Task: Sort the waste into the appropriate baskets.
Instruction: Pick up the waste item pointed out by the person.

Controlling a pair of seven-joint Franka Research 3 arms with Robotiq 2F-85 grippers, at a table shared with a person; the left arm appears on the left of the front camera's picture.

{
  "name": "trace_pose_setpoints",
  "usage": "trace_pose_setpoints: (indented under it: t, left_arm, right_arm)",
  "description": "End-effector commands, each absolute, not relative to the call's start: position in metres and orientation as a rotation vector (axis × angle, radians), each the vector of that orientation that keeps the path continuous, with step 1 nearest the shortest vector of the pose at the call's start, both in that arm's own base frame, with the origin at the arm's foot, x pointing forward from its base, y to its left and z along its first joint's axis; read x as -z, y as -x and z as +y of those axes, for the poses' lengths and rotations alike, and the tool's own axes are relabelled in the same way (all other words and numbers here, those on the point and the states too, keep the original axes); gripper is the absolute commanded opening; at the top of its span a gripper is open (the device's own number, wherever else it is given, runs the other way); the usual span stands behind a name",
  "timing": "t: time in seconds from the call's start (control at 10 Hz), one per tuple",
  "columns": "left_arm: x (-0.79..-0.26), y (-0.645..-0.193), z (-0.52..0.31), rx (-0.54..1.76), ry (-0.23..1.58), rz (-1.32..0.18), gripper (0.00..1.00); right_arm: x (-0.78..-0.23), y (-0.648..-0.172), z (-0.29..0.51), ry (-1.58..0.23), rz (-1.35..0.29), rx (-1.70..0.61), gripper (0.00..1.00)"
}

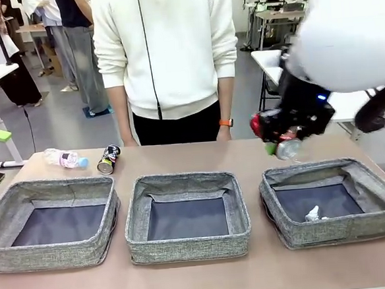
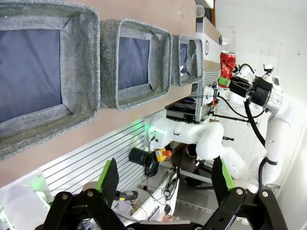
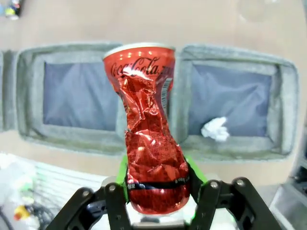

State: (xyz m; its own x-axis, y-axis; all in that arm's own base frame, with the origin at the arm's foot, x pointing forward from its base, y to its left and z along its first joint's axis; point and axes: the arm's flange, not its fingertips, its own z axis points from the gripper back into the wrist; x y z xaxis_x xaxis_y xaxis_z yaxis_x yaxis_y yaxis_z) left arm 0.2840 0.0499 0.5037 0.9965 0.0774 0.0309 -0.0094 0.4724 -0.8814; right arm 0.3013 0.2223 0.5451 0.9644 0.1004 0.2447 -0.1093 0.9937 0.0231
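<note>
My left gripper (image 2: 164, 182) sits at the bottom of its wrist view, off the near side of the table (image 1: 202, 279), with its jaws spread wide and nothing between them. Next come the three baskets, in a row across the lower half of the front view. The left basket (image 1: 48, 254) and the middle basket (image 1: 186, 249) show only bare dark bottoms. The right basket (image 1: 337, 231) has the paper wad (image 1: 313, 213) lying toward its near side, so I count that one piece as sorted. Just above the far left corner of that right basket, my right gripper (image 1: 283, 137) is clamped on the dented red can (image 3: 148, 134). The can rises between my green pads at the centre of the right wrist view, so it is lifted but not yet dropped. I cannot tell from here which basket it hangs over. Farther off, in the upper left of the front view, the plastic bottle (image 1: 64, 158) and the dark can (image 1: 107, 159) lie unsorted near the table's far edge, close together. I judge the job under halfway done: one item in, one in hand, at least two left to fetch
</note>
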Motion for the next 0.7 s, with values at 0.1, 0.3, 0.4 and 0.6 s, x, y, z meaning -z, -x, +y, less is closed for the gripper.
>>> trace_pose_setpoints:
  t: [0.1,0.3,0.4,0.6]
  left_arm:
    - [-0.505,-0.283,0.050,-0.060,1.087,-0.067,1.00]
    - [-0.505,-0.283,0.050,-0.060,1.087,-0.067,1.00]
    - [-0.505,-0.283,0.050,-0.060,1.087,-0.067,1.00]
    - [-0.505,-0.283,0.050,-0.060,1.087,-0.067,1.00]
  right_arm:
    - [-0.648,-0.319,0.347,-0.071,-0.295,0.152,0.51]
    - [-0.693,-0.307,0.394,-0.058,-0.268,0.123,0.51]
    - [-0.707,-0.306,0.397,-0.040,-0.253,0.138,0.51]
    - [-0.730,-0.306,0.385,-0.043,-0.178,0.182,0.51]
